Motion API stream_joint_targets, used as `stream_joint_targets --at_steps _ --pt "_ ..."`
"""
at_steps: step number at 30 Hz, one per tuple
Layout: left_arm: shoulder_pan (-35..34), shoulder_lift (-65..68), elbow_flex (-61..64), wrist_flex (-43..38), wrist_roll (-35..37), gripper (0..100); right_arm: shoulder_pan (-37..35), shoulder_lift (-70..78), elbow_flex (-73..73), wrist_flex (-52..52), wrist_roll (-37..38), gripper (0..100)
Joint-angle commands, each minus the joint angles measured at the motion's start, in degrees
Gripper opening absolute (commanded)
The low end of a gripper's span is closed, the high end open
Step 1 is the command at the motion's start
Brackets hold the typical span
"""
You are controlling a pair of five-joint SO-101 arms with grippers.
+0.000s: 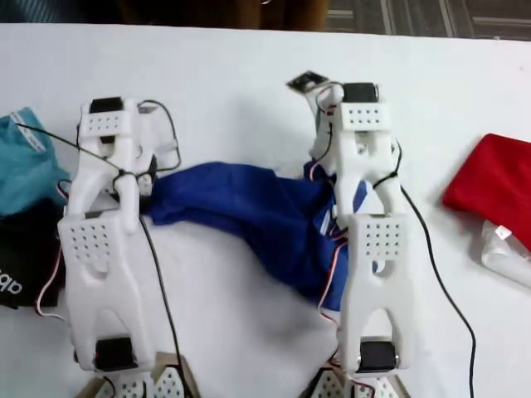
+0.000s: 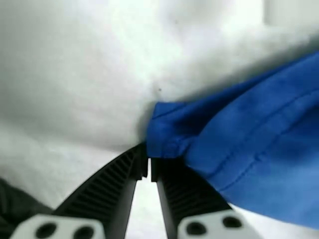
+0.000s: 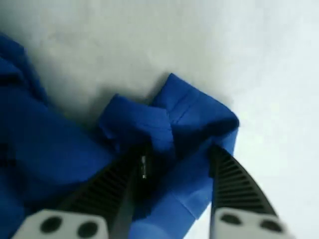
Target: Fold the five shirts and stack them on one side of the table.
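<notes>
A blue shirt (image 1: 249,207) lies rumpled between my two arms on the white table (image 1: 232,75). In the left wrist view my left gripper (image 2: 148,168) is shut on one corner of the blue shirt (image 2: 239,144), pinched at the fingertips. In the right wrist view my right gripper (image 3: 178,154) is open over the blue shirt (image 3: 164,119), its jaws not closed on the cloth. From above, the left arm (image 1: 104,249) stands at the shirt's left end and the right arm (image 1: 369,249) over its right end.
A teal shirt (image 1: 25,162) and a black shirt (image 1: 25,257) lie at the table's left edge. A red shirt (image 1: 498,186) lies at the right edge, with a white item (image 1: 506,253) just in front of it. Cables trail beside both arms.
</notes>
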Motion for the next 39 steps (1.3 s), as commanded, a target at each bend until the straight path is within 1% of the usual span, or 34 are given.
stream_joint_targets --at_steps 1,3,4,6,7,8,10,12,17,19,25,31,33,36,39 --pt "-0.2 0.6 -0.5 -0.9 -0.4 3 1.7 1.1 -2.0 1.0 -0.5 18.3" --pt "-0.2 0.6 -0.5 -0.9 -0.4 3 2.5 1.6 -2.0 1.0 -0.5 16.6" --pt "-0.2 0.6 -0.5 -0.9 -0.4 3 2.7 1.7 -2.1 1.0 -0.5 13.0" --pt "-0.2 0.6 -0.5 -0.9 -0.4 3 3.5 1.5 -3.5 1.0 -0.6 1.3" --pt "-0.2 0.6 -0.5 -0.9 -0.4 3 3.8 1.4 -4.7 1.0 -0.6 1.5" --pt "-0.2 0.6 -0.5 -0.9 -0.4 3 4.4 1.4 -5.8 1.1 -0.6 3.9" --pt "-0.2 0.6 -0.5 -0.9 -0.4 3 5.6 1.3 -8.5 1.3 -0.6 1.1" --pt "-0.2 0.6 -0.4 -0.8 -0.4 3 6.9 0.4 -10.7 1.4 -0.6 1.9" --pt "-0.2 0.6 -0.4 -0.7 -0.3 3 10.0 -10.2 -7.7 1.4 -4.1 1.8" --pt "-0.2 0.6 -0.4 -0.7 -0.3 3 10.6 -16.5 -2.6 1.4 -4.2 1.8" --pt "-0.2 0.6 -0.4 -0.7 -0.3 3 10.6 -36.3 21.3 1.3 -4.1 1.8" --pt "-0.2 0.6 -0.4 -0.7 -0.4 3 11.8 -53.3 41.8 1.3 -4.1 1.8" --pt "-0.2 0.6 -0.4 -0.7 -0.4 3 13.1 -56.4 48.7 1.1 -4.1 1.8" --pt "-0.2 0.6 -0.4 -0.7 -0.4 3 16.0 -56.7 57.5 1.0 -4.1 1.9" --pt "-0.2 0.6 -0.4 -0.7 -0.4 3 17.5 -56.7 64.2 -2.9 -4.0 1.9"
